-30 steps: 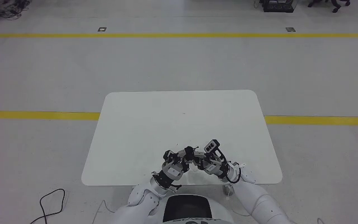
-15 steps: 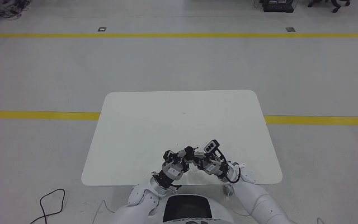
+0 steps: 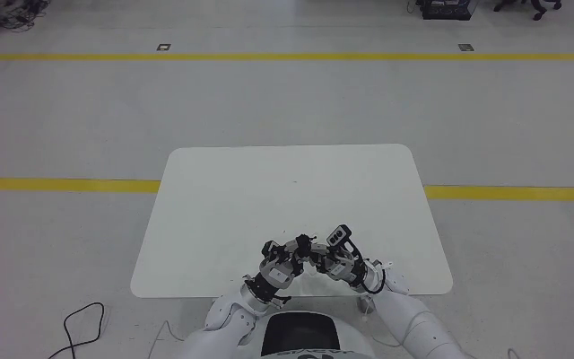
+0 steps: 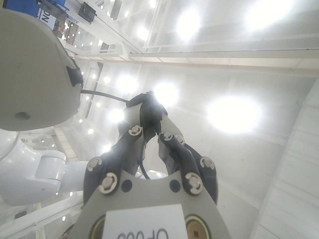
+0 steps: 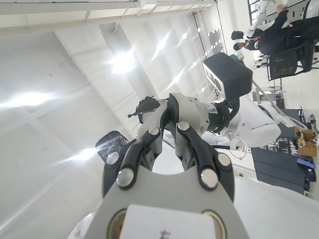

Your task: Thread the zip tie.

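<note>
Left gripper clenched on the zip tie, held above the table's near edge, tip to tip with the right gripper, whose grip we cannot tell. Risk, as we judge: the thin tail flexes, misses the head slot, or slips free

**White, grey, yellow, black**

The table is plain white. The floor is pale grey, crossed by yellow lines. The zip tie is black. The left gripper and right gripper are black with silver rivets.
</note>
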